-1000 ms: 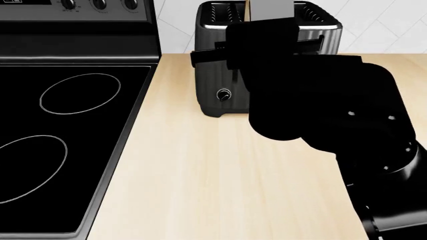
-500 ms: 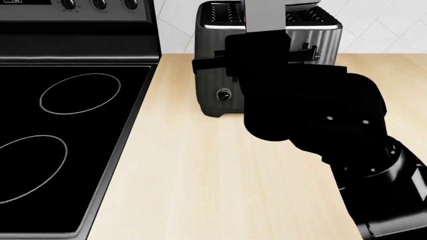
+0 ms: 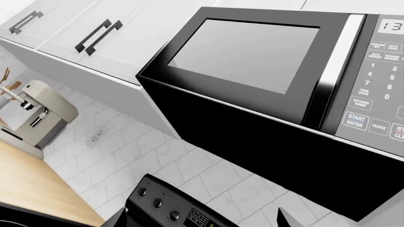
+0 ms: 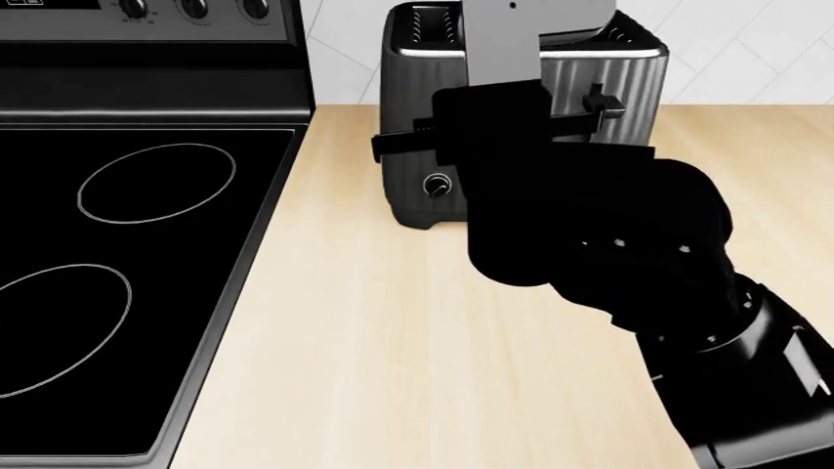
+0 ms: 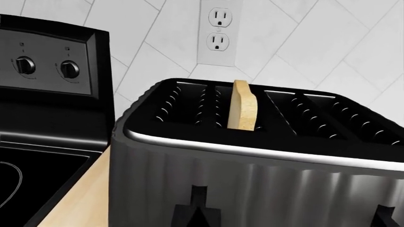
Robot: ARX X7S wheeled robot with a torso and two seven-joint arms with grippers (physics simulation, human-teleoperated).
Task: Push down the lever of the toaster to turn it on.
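Stove (image 4: pixel 131 244): left of the toaster, on the same wooden counter (image 4: pixel 391 342); unchanged across the last second.

Toaster (image 4: pixel 424 186): at the back of the counter against the tiled wall, just right of the stove. It has not shifted. The right wrist view shows a slice of bread (image 5: pixel 243 111) standing in one of its slots, with a wall outlet (image 5: pixel 218 28) behind it.

Left lever (image 4: pixel 397 145): on the toaster's front, above the small round knob (image 4: pixel 437 184). Over the last second a finger of the right gripper has sat a little lower against the toaster's front each time, from near the top of the front face toward the knob. I judge the press to be under way, not finished.

Right arm (image 4: pixel 587 234): a second ago its bulk lay further right of the toaster; it has since swung in and now covers most of the toaster's front.

Right gripper (image 4: pixel 515 107): up against the toaster's front, near the levers. Its jaws are in view, spread apart.

Right lever (image 4: pixel 603 103): visible beside the arm, high on the toaster's right.

Left gripper: not seen; its wrist camera faces a microwave (image 3: pixel 271 80) and cabinets, well away from the toaster.

Meaning: keep pushing down until the lever latches.
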